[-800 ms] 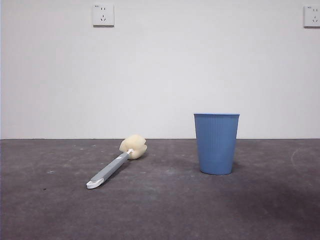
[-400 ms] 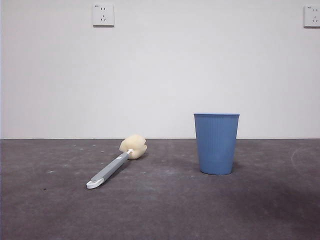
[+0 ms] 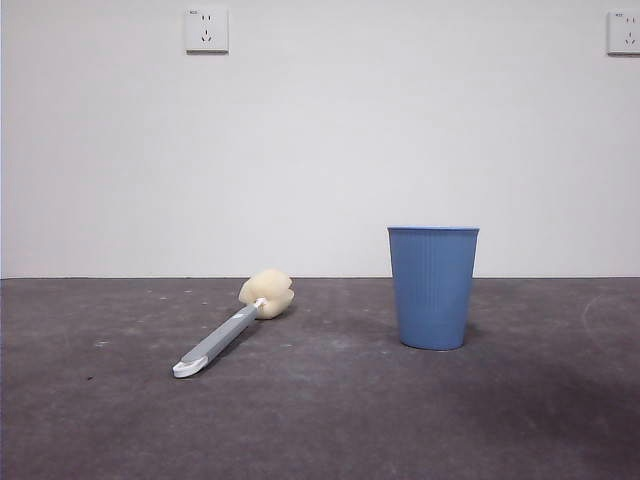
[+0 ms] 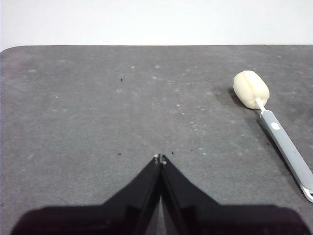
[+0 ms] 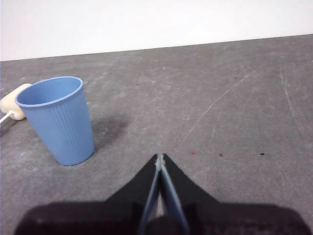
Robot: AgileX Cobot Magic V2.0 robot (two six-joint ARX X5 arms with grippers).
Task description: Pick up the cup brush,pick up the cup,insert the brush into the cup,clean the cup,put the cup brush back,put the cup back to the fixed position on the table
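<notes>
Nothing moved since earlier frames. Left gripper [image 4: 160, 159] and right gripper [image 5: 160, 158] jaws pressed together, holding nothing, above dark grey matte table [image 3: 320, 420]. Grey-handled cream-sponge cup brush [image 3: 232, 325] lies at 9 o'clock of upright, empty ribbed light blue plastic cup [image 3: 433, 287], well apart.
</notes>
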